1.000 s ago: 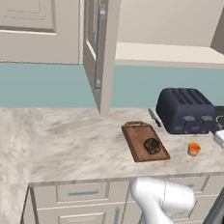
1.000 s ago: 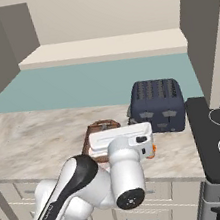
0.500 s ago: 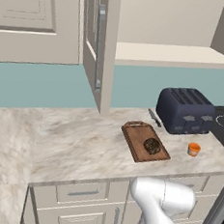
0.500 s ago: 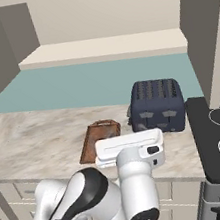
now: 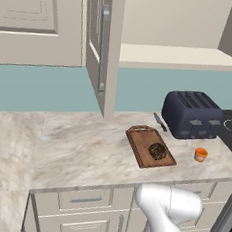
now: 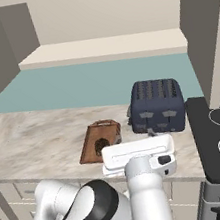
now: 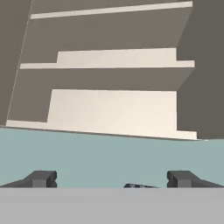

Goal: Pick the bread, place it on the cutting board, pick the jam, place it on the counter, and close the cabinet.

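Counter: bread on cutting board, jam near front edge | cabinet open | gripper wide open, holding nothing

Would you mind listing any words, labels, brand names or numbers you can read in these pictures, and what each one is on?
None: no readable text.
The toaster has small pale marks on its front, too small to read.
The jam, the cutting board, the bread and the cabinet carry no lettering.
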Motion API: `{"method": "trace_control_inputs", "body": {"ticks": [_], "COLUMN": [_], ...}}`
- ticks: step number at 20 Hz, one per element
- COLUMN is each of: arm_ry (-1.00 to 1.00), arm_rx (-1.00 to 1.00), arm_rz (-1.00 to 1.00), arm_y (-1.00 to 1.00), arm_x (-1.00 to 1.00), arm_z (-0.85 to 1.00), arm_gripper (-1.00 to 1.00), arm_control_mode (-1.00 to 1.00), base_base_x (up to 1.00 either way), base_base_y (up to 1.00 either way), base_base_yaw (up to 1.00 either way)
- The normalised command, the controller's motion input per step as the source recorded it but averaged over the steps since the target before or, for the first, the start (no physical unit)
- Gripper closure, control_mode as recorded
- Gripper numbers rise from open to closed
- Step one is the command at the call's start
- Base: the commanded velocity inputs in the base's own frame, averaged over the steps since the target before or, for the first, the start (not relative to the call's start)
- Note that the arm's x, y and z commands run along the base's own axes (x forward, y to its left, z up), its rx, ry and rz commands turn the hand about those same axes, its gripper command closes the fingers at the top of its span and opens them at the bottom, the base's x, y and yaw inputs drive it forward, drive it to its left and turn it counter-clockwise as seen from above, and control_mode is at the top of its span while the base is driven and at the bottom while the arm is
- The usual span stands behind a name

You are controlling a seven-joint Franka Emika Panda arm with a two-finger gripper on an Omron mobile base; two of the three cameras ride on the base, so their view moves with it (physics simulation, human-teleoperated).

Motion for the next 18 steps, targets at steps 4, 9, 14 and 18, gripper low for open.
{"method": "trace_control_inputs", "body": {"ticks": [4,9,14,18], "arm_ry": [-0.04,-0.02,0.0,0.0], "arm_rx": [0.0,0.0,0.0,0.0], "arm_rz": [0.0,0.0,-0.01,-0.01], "arm_y": [-0.23,-0.3,-0.35,-0.32], "arm_x": [-0.16,-0.12,-0.1,-0.17], "arm_z": [0.06,0.11,0.2,0.26], "arm_gripper": [-1.0,-1.0,-1.0,-1.0], "arm_control_mode": [-1.0,-1.0,-1.0,-1.0], "base_base_x": [0.0,0.0,0.0,0.0], "base_base_y": [0.0,0.0,0.0,0.0], "base_base_yaw": [0.0,0.0,0.0,0.0]}}
